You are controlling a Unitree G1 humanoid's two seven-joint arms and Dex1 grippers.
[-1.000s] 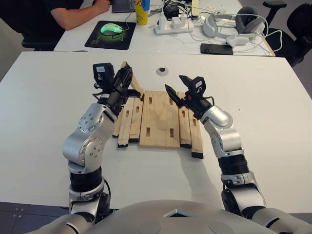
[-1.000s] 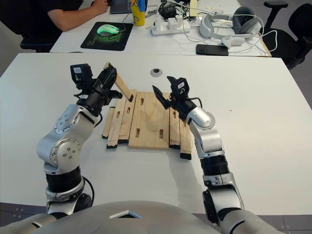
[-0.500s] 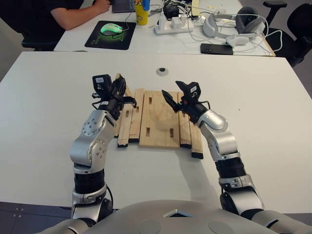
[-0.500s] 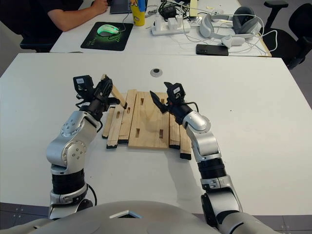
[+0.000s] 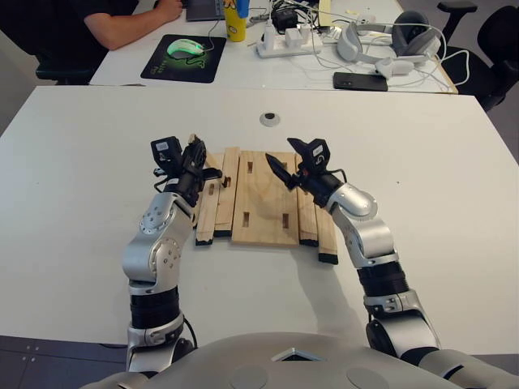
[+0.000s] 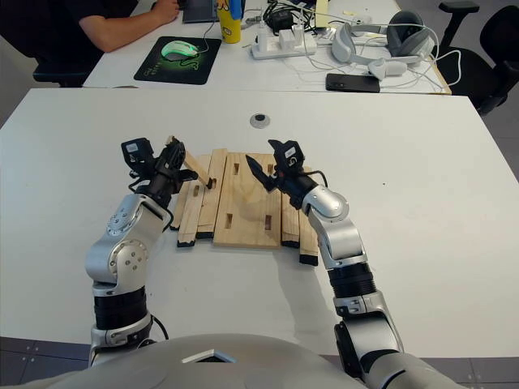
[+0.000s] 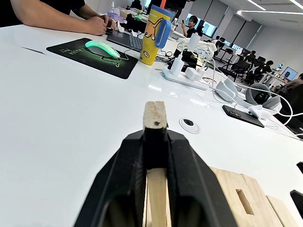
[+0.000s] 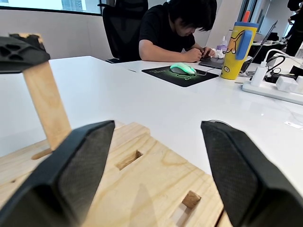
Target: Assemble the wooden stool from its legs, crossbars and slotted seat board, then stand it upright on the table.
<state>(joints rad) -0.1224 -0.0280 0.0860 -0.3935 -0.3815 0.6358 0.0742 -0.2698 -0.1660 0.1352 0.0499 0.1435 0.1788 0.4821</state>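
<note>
the left gripper (image 5: 193,159) is holding one wooden crossbar (image 6: 197,169) near its upper end, its fingers (image 7: 124,170) pinching the stick tightly from both sides. the crossbar is leaning at a slant, with its lower end coming down by the left edge of the slotted seat board (image 5: 263,203). i cannot tell whether that end is touching the wood. the board is lying flat on the worktop (image 5: 81,162), with loose slats (image 5: 212,207) lying just beside it on the left and more pieces (image 5: 318,223) along its right edge. the right gripper (image 5: 285,158) is hovering over the far part of the board, its fingers (image 8: 75,161) spread wide and gripping nothing. i'm judging the step in hand to be fitting this crossbar into a slot in a leg, with the assembly only beginning. to do it well, the left arm should be bringing the crossbar closer to upright before pressing, so that its end is meeting the slot squarely and not wedging on a corner. the free gripper would be best pressing down on the slotted leg, or steadying the crossbar low down, since the leg is looking likely to slide or tip under a slanted push. the loose slats on the left are lying close enough to be knocked, so the lower end needs lowering into the slot in one of them, not dragging across.
</note>
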